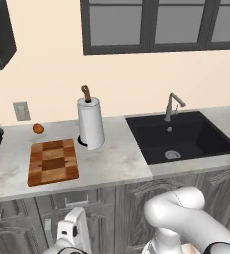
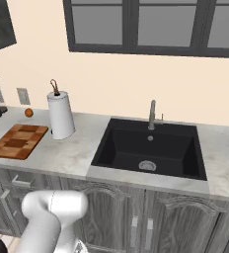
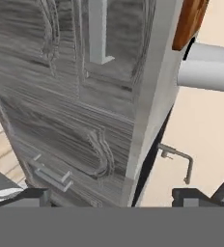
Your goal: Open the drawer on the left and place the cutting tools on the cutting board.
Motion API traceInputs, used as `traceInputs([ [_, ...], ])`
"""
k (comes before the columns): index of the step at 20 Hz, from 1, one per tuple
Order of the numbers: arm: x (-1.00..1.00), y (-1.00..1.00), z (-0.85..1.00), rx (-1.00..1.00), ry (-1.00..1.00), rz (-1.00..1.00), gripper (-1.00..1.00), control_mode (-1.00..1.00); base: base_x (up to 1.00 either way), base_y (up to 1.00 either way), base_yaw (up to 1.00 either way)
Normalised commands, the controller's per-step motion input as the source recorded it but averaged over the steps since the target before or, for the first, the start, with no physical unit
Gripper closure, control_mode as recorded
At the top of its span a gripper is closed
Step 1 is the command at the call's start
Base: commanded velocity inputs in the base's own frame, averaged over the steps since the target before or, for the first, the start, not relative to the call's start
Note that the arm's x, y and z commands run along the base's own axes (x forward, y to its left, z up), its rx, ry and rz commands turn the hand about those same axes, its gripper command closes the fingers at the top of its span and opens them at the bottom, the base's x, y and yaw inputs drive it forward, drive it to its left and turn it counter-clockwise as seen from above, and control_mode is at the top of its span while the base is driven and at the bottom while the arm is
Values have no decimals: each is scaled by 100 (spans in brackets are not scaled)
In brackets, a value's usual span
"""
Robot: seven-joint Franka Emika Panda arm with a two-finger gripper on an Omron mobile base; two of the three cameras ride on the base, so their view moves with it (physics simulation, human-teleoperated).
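Work is sitting at its start: drawer (image 1: 77, 198), low centre-left of the left base view, is showing closed, and cutting board (image 1: 53, 161) at mid-left is lying bare. Gripper (image 3: 109, 195) is facing the cabinet fronts, fingers spread wide, gripping nothing.

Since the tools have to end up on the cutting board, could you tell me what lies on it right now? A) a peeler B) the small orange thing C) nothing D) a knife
C: the cutting board shows a bare chequered top, with the small orange thing on the counter behind it.
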Motion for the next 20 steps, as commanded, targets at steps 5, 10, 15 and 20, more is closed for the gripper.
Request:
traceInputs([
  [5, 23, 5, -46, -18, -9, 4, -100, -100, 0, 0, 0],
  [10, 33, 0, -27, -9, -13, 0, -100, -100, 0, 0, 0],
  [15, 38, 1, -12, -6, -6, 0, -100, -100, 0, 0, 0],
  [20, 35, 6, -6, -2, 0, 0, -100, -100, 0, 0, 0],
])
